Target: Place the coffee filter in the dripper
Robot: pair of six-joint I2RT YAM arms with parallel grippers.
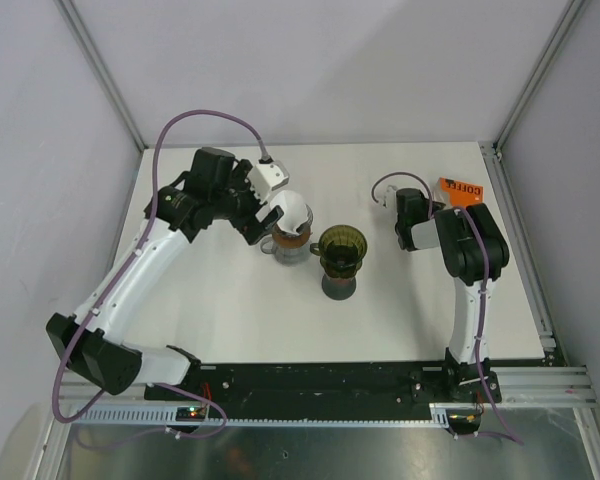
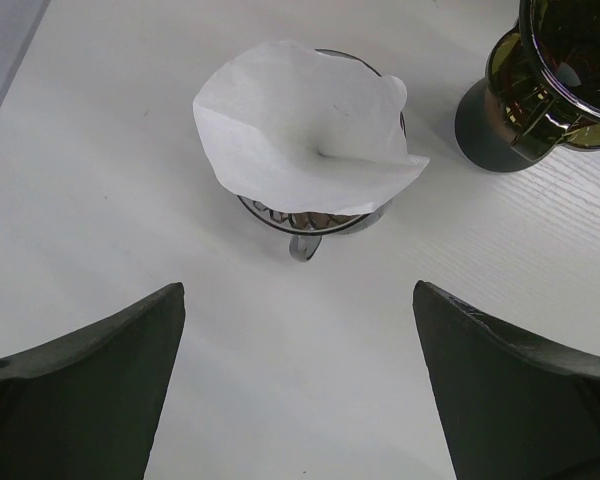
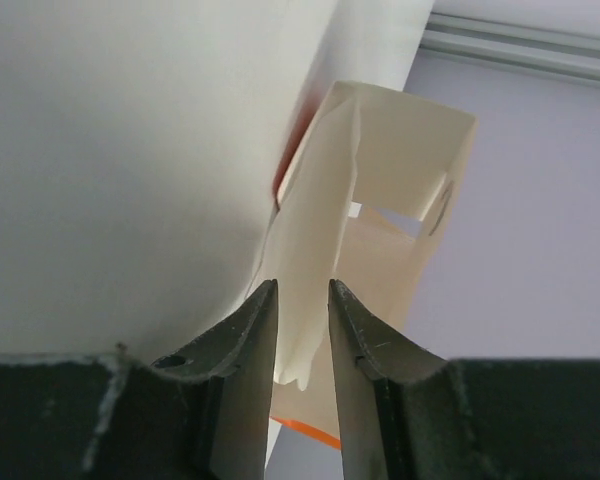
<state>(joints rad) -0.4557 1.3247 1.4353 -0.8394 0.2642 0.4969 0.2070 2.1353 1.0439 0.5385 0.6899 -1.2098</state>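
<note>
Pale walls (image 1: 330,70) close in your white tabletop (image 1: 230,310) on three sides. At the left, your left end effector (image 2: 298,288) hangs released, spread wide, just left of the filter (image 2: 305,125) and touching nothing. That white filter sits opened over the rim of the glass dripper (image 2: 302,235) and sags to one side, so only a little of the glass shows beneath it. Just right of it, and apart from it, stands the green dripper (image 1: 341,246). Further right, near the far right corner, your right end effector (image 3: 302,285) is at a cream flap of the orange box (image 3: 400,150), partly open with no paper pinched between.
</note>
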